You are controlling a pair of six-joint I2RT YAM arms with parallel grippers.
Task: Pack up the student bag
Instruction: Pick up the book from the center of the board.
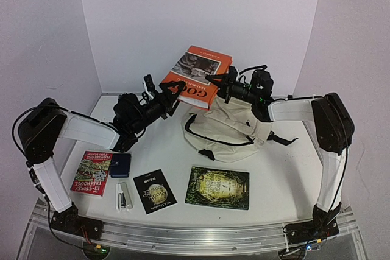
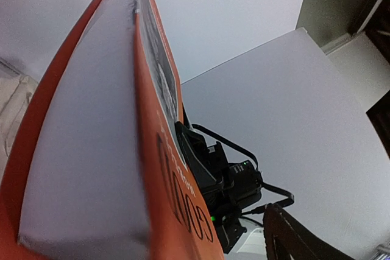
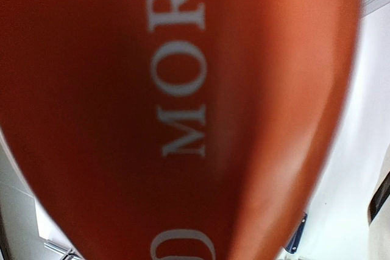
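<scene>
**Orange book held up over the bag**

White table point(image 1: 286, 175) and plain white walls are all you have around the arms. The student bag point(image 1: 228, 135) lies slumped just right of centre, cream fabric with black straps trailing toward the right edge. Above its far end, the thick orange book point(image 1: 198, 74) is up in the air, tilted, and fills most of the right wrist view and the left part of the left one. Your right gripper point(image 1: 214, 81) is clamped on the book's right edge. Your left gripper point(image 1: 177, 91) sits at the book's lower left corner, but you cannot tell whether its fingers are spread or gripping. Along the lower edge lie a dark green book point(image 1: 219, 187) at centre, a red paperback point(image 1: 91, 173) at left, a black booklet point(image 1: 154, 190), a small blue case point(image 1: 120, 165) and a white stapler point(image 1: 124, 196).
</scene>
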